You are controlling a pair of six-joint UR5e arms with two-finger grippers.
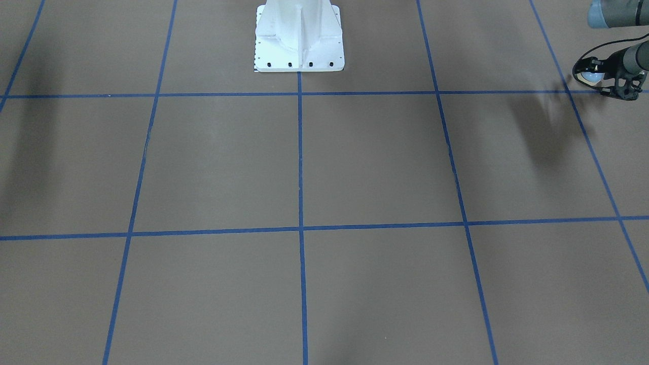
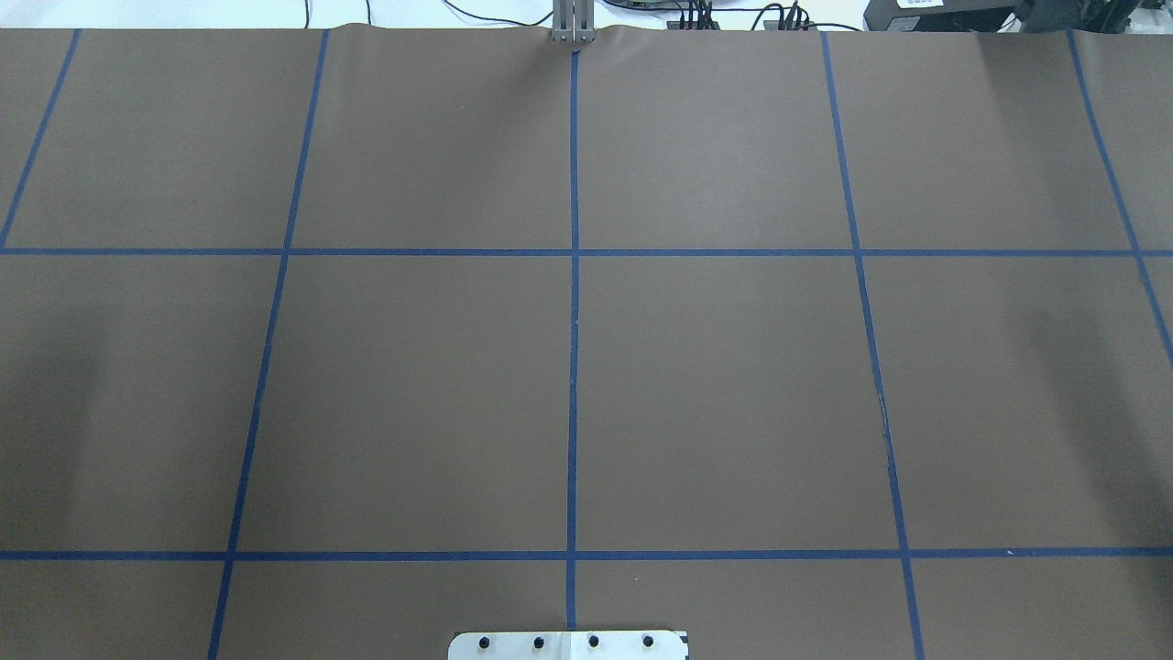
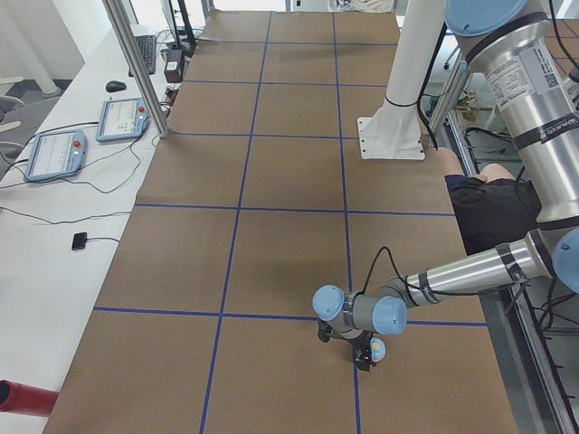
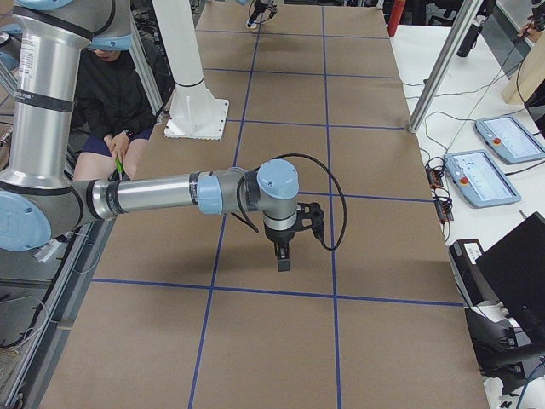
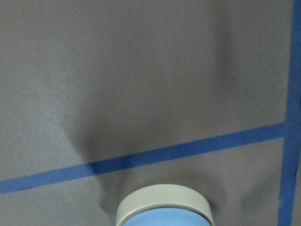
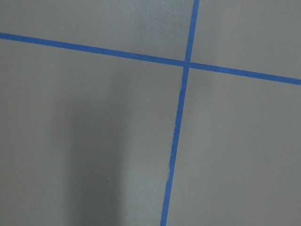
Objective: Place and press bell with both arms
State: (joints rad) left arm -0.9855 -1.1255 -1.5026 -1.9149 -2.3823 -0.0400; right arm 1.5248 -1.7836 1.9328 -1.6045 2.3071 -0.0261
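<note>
Has the small light-blue dome-shaped call bell (image 1: 593,78) with a cream base ring between the open fingers of the left gripper (image 1: 589,76), at the far left end of the brown paper-covered table (image 1: 375,162). Black fingers (image 1: 608,91) wide open around the bell, one on either side of the dome, seen in the front-facing view just above a line of the blue tape grid (image 1: 300,152). From the left wrist, only the cream ring and a sliver of blue at the bottom edge, right under the camera, with a dark shadow on the table past it. Appears to be still resting on the table; contact not certain from the left side view.

Reaches in low from the robot's side on the grey tubular left arm (image 1: 636,55) with light-blue joint caps.

Right gripper (image 4: 283,256) pointing straight down over the table's middle on the grey right arm (image 4: 153,196), well apart from the bell; fingers' spread impossible to tell from this side view alone. From the right wrist, nothing but table and a tape crossing.

White pedestal base (image 1: 299,40) at the robot's edge.
</note>
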